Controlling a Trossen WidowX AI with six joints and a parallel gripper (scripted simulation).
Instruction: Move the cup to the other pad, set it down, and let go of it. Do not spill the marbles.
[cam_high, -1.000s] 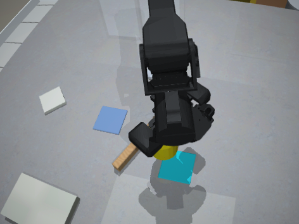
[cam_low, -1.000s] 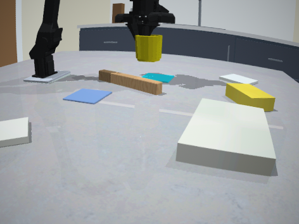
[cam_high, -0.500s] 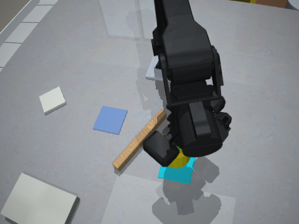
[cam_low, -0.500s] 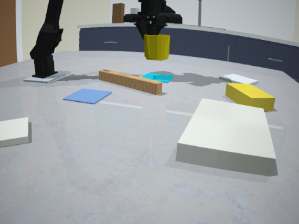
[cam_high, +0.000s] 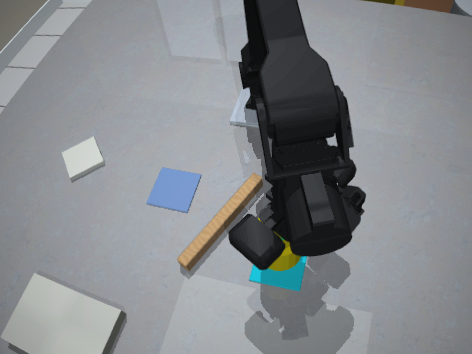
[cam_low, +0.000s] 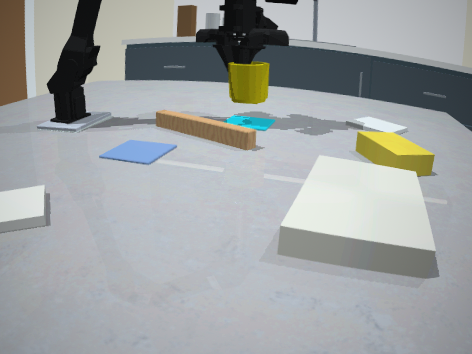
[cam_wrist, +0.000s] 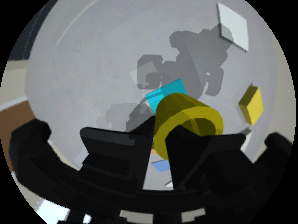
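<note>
Claw state: the black parallel-jaw claw (cam_low: 243, 60) is pinching the rim of the yellow cylindrical cup (cam_low: 248, 82) from above; this grasp leaves the cup hanging mouth-up.
Cup location: held in the air, clear of the grey tabletop (cam_low: 210, 280), above the flat cyan square pad (cam_low: 251, 122).
Cup attitude: upright in the exterior view, with no visible tilt; an upright carry is what keeps the marbles inside.
Marbles: not visible in any view; the claw body covers the cup mouth from above.
Destination: judged to be the cyan square pad, because the cup is aligned over it in the top view.
Other pad: the flat blue square pad (cam_high: 174, 189) lies well apart, on the far side of the long wooden bar (cam_high: 220, 221).
Obstacle: the wooden bar lies between the two pads; the lifted carry height suits clearing it.
Remaining steps: lower, set down, release; none yet done.
Risk: a fast descent or an off-centre landing could tip the cup.
Unrelated items: the yellow block (cam_low: 394, 152) and the large white slab (cam_low: 361, 212) lie away from the path.
</note>
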